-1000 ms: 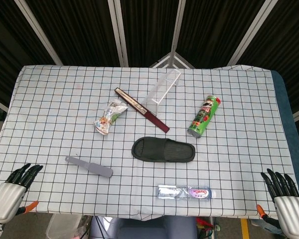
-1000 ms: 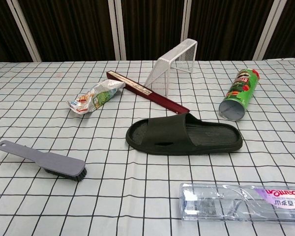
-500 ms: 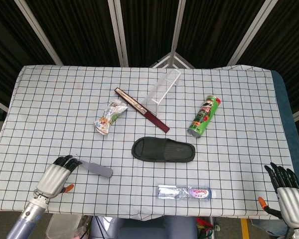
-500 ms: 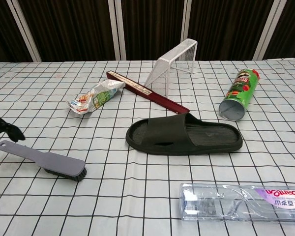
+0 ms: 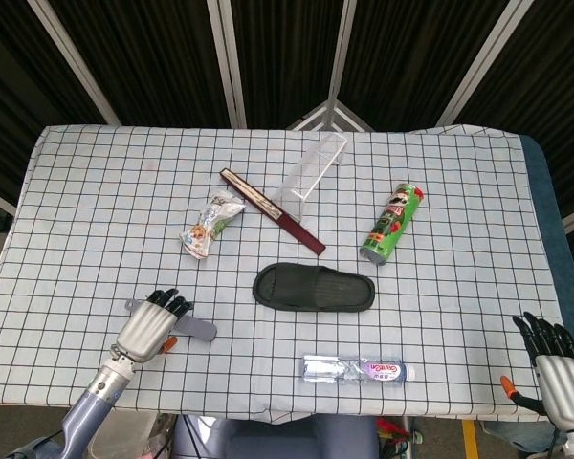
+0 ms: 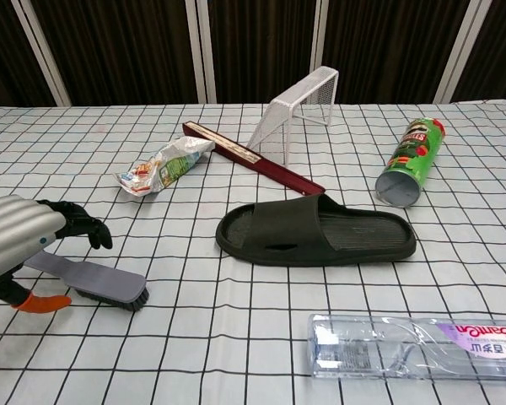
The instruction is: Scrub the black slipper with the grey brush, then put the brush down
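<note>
One grey brush lies flat on the counter, well left of the black slipper. It looks light and rigid — best gripped along its slim handle. Left hand hovers over that handle, fingers apart, holding nothing; right hand sits idle, fingers spread.

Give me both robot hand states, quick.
Left robot hand: open, over the grey brush handle, not gripping.
Right robot hand: open, empty.
</note>
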